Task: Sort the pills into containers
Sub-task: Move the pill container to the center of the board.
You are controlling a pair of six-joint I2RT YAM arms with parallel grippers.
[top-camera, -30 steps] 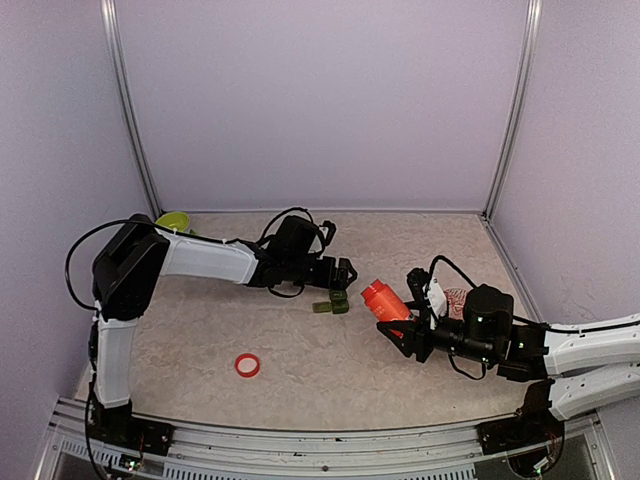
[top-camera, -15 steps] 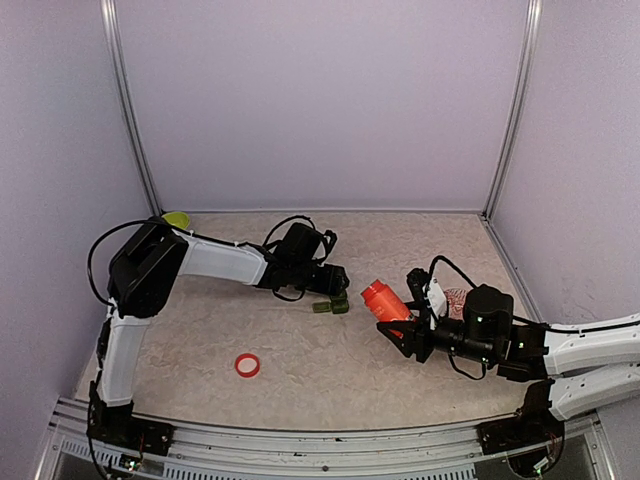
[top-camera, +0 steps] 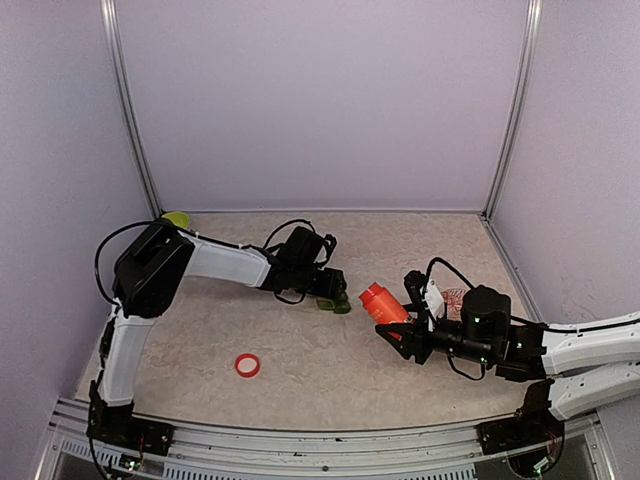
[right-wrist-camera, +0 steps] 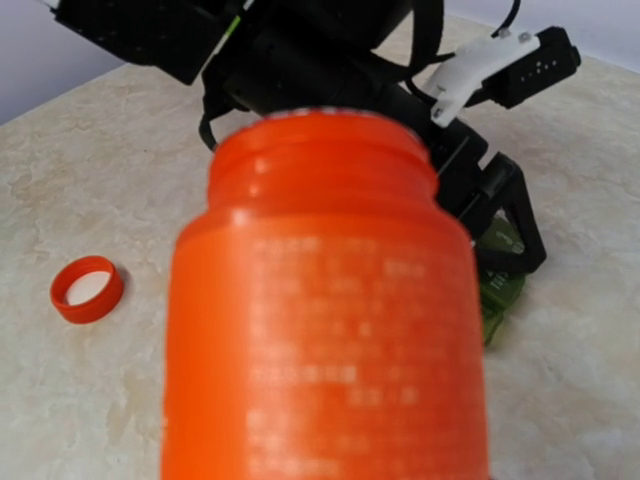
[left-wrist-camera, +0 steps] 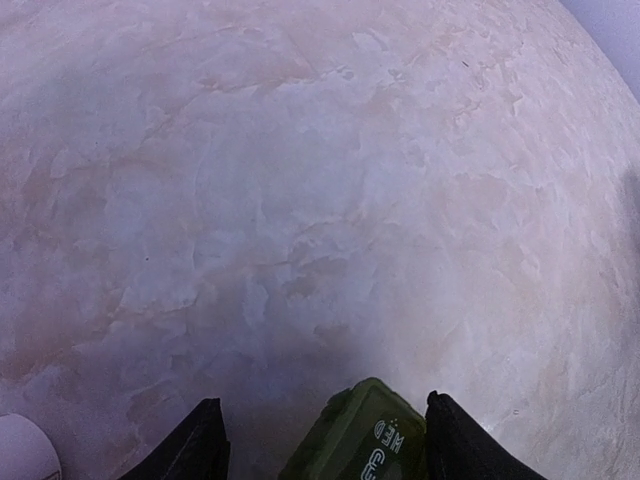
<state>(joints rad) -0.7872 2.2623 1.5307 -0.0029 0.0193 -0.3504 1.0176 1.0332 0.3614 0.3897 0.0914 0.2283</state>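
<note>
Containers (left-wrist-camera: 365, 440): a dark green row of small boxes. It sits on the table (top-camera: 300, 350) near the middle, well apart from the lime-green bowl (top-camera: 176, 219) in the far left corner.
Writing on the containers: raised letters on the end box. They look like "WED". A second line is cut off and cannot be read.
Left claw (left-wrist-camera: 322, 430): low over the table with its two black fingers (left-wrist-camera: 195, 455) spread apart. The end of the containers is between them. A gap shows on one side, and the other finger is right against the box, so it is not squeezing.
Right claw (top-camera: 400, 325): clenched on the bottom of the orange bottle (top-camera: 383, 303).
Orange bottle: tipped over, with no lid on. Its open mouth points at the containers and is near them but not touching.
Writing on the bottle: pale lines of print on the side, too blurry to read.
Red ring (top-camera: 247, 365): lies flat on the table, near the front and left of the middle. It is well apart from both claws.
Pink thing (top-camera: 456, 299): on the table just behind the right arm. Too small to tell what it is.
</note>
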